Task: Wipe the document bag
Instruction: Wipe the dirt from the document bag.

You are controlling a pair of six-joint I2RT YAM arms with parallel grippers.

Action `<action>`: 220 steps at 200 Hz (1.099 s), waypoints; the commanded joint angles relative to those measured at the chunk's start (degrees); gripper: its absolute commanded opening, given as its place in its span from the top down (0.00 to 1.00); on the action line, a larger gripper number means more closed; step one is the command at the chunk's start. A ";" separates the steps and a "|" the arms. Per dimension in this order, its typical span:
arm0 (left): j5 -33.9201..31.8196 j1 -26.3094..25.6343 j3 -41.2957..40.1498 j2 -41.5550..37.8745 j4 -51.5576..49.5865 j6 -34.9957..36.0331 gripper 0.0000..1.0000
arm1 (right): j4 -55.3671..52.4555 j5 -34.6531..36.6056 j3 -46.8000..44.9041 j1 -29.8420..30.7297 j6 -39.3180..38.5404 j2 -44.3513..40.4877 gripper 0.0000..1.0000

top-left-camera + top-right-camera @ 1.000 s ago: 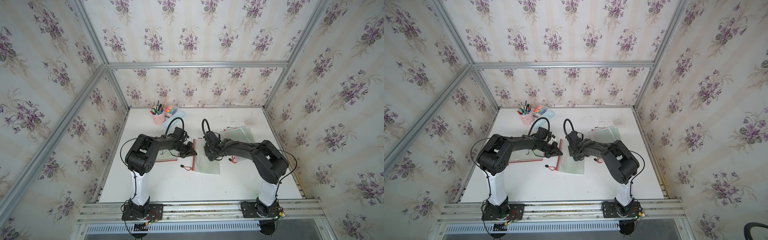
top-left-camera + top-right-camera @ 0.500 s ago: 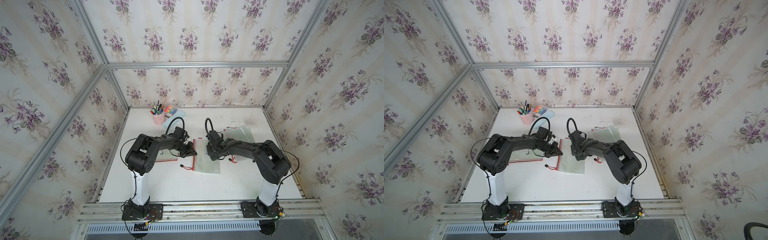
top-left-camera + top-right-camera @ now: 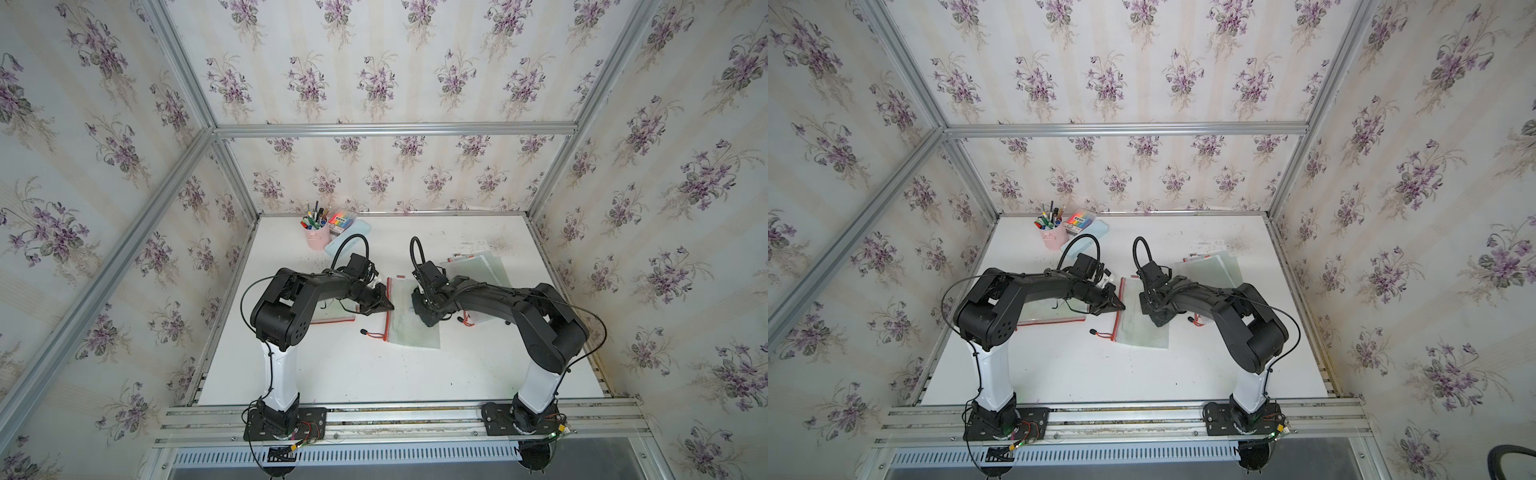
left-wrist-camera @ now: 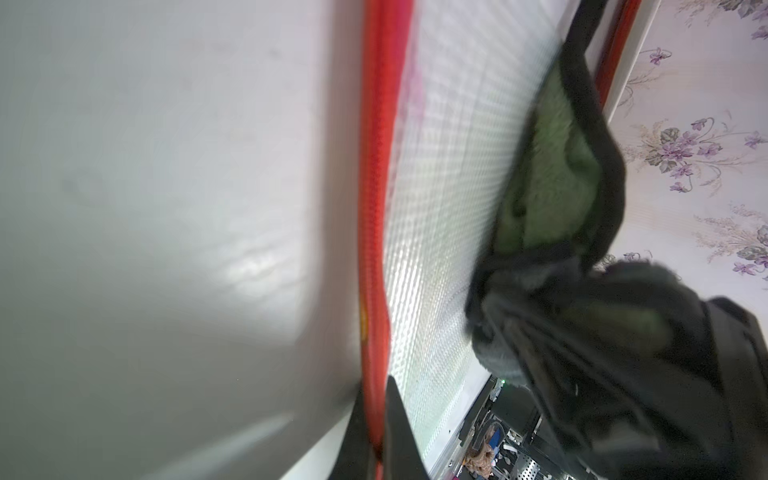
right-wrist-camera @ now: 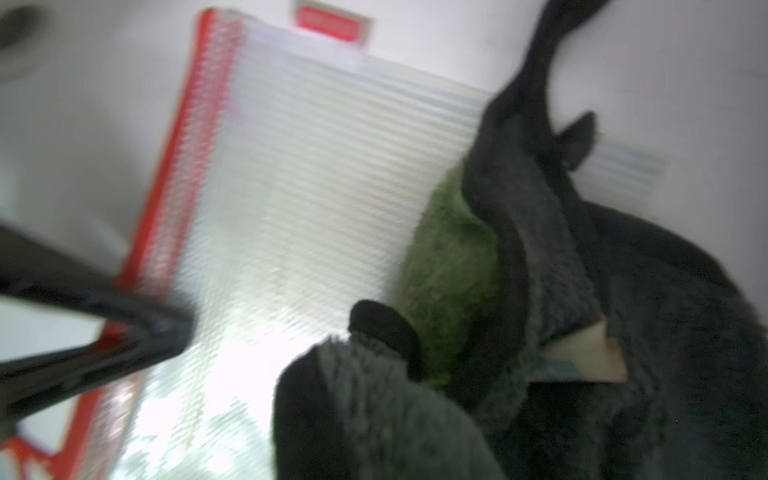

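Note:
The document bag (image 3: pixel 405 328) (image 3: pixel 1142 330) is translucent with a red zipper edge and lies flat in the middle of the white table. My left gripper (image 3: pixel 388 307) (image 3: pixel 1121 307) (image 4: pixel 376 415) is shut on that red zipper edge (image 4: pixel 374 208). A dark grey cloth with a green side (image 5: pixel 453 270) (image 4: pixel 552 166) rests on the bag's right part. My right gripper (image 3: pixel 428 318) (image 3: pixel 1160 318) presses down there, with the cloth bunched over its jaws and hiding them.
A pink pen cup (image 3: pixel 316 237), a marker box (image 3: pixel 340 218) and a light blue case (image 3: pixel 347 241) stand at the back left. Another bag (image 3: pixel 332 316) lies under the left arm. A stack of bags (image 3: pixel 478 266) lies behind the right arm.
The right gripper and the cloth have shifted slightly to the right across the bag. The left gripper has stayed clamped on the zipper edge.

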 commanded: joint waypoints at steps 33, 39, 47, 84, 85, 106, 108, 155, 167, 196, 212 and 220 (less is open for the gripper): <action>-6.37 -0.11 -0.31 0.74 -3.93 0.53 1.00 | -2.58 0.85 0.44 -1.27 -4.26 -7.86 0.36; -6.37 -0.14 -0.27 0.82 -3.85 0.42 1.00 | -3.27 2.44 0.44 -1.43 -3.69 -7.70 0.36; -6.36 -0.17 -0.19 0.88 -3.82 0.43 1.00 | -4.52 3.78 0.51 -1.84 -2.52 -6.99 0.35; -6.36 -0.44 -0.27 0.91 -3.68 0.40 1.00 | -3.40 4.73 -3.16 -2.69 2.62 -5.09 0.03; -6.36 -0.45 -0.27 0.88 -3.67 0.43 1.00 | -3.22 4.68 -3.30 -2.69 2.69 -4.97 0.02; -6.46 -0.55 -0.39 1.04 -3.89 0.51 1.00 | -1.20 6.05 -5.88 -2.69 4.03 -2.56 0.00; -6.39 -0.55 -0.37 1.02 -3.90 0.54 1.00 | -1.20 6.21 -6.01 -2.63 4.10 -2.19 0.00; -6.72 -0.55 -0.37 0.69 -4.72 1.11 1.00 | 0.42 3.92 -7.09 -1.48 4.45 1.39 0.12; -6.79 -0.55 -0.38 0.75 -4.72 1.17 1.00 | -0.31 5.25 -6.35 -1.08 4.01 2.94 0.22; -6.89 -0.55 -0.53 0.67 -5.07 1.51 1.00 | -4.49 12.54 -3.90 -0.74 3.22 4.28 0.70; -7.13 -0.55 -0.72 0.51 -5.25 1.69 1.00 | -6.87 16.09 -2.45 -0.66 1.96 4.05 0.85; -7.22 -0.55 -0.77 0.45 -5.25 1.76 1.00 | -8.28 18.05 -1.74 -0.76 1.47 3.73 0.86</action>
